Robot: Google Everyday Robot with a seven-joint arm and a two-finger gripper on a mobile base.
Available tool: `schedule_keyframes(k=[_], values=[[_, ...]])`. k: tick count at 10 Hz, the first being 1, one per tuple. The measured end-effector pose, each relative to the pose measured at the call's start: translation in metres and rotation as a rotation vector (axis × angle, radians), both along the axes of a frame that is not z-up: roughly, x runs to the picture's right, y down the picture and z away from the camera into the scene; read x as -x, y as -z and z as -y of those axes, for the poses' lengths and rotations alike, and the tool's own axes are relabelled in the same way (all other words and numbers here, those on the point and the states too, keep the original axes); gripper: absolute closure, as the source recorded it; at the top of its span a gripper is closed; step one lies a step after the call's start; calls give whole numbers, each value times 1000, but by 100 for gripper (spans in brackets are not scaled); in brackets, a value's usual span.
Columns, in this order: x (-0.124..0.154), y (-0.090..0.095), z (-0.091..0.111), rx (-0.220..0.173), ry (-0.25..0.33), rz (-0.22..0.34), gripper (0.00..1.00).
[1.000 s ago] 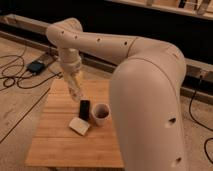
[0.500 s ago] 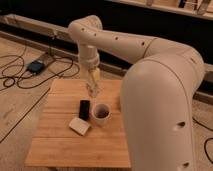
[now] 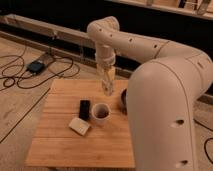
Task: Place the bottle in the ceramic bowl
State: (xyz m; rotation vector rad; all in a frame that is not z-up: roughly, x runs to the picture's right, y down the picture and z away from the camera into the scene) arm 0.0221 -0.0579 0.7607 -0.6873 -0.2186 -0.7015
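- The gripper (image 3: 107,90) is seen hanging above the wooden table (image 3: 55,145), pinched on the bottle (image 3: 107,80).
- The ceramic bowl (image 3: 123,99) is glimpsed right of the mug (image 3: 100,113), largely hidden by the arm.

soft, blurry view; dim dark background, warm overhead light on the pale wooden square table (image 3: 60,142); the gripper (image 3: 107,90) hangs above it.
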Motion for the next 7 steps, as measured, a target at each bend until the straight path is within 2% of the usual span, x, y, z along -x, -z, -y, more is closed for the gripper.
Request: schedule_keyframes(k=[3, 7], values=[[-49, -9, 10, 2, -22, -80, 85], [-92, -6, 22, -1, -34, -153, 85]])
